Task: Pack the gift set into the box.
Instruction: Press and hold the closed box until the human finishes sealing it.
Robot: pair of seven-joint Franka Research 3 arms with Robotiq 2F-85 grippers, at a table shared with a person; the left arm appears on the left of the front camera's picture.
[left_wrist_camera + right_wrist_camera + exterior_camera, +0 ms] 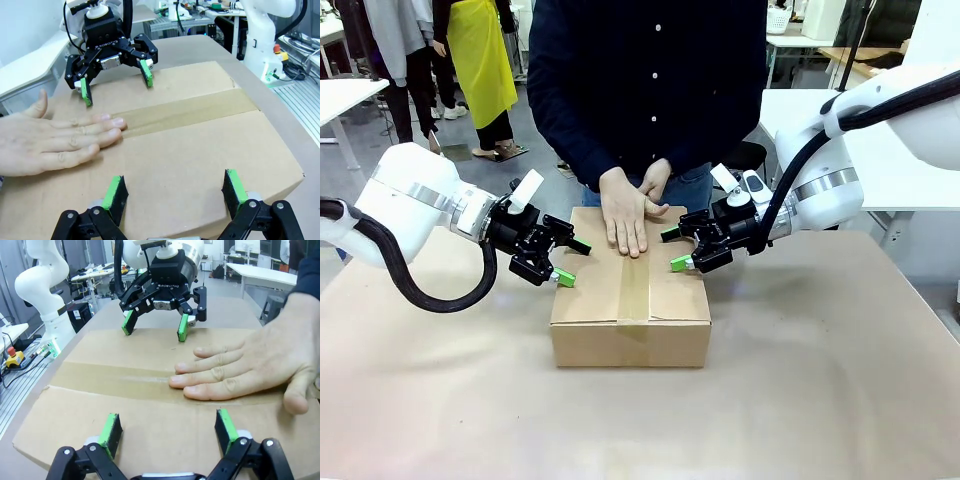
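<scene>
The box [631, 305] is a closed brown carton in the middle of the table, with a tape strip [634, 285] along its top seam. A person's hand [623, 212] lies flat on the far part of the lid, fingers on the tape. My left gripper [570, 261] hovers open at the box's left top edge. My right gripper [675, 250] hovers open at its right top edge. In the left wrist view my left gripper [175, 192] is spread over the lid [200, 135], facing the right gripper [116, 80]. The gift set is hidden.
The table [820, 400] is covered in brown paper around the box. The person [645, 80] stands close at the far edge. White tables [880, 150] and other people stand farther back.
</scene>
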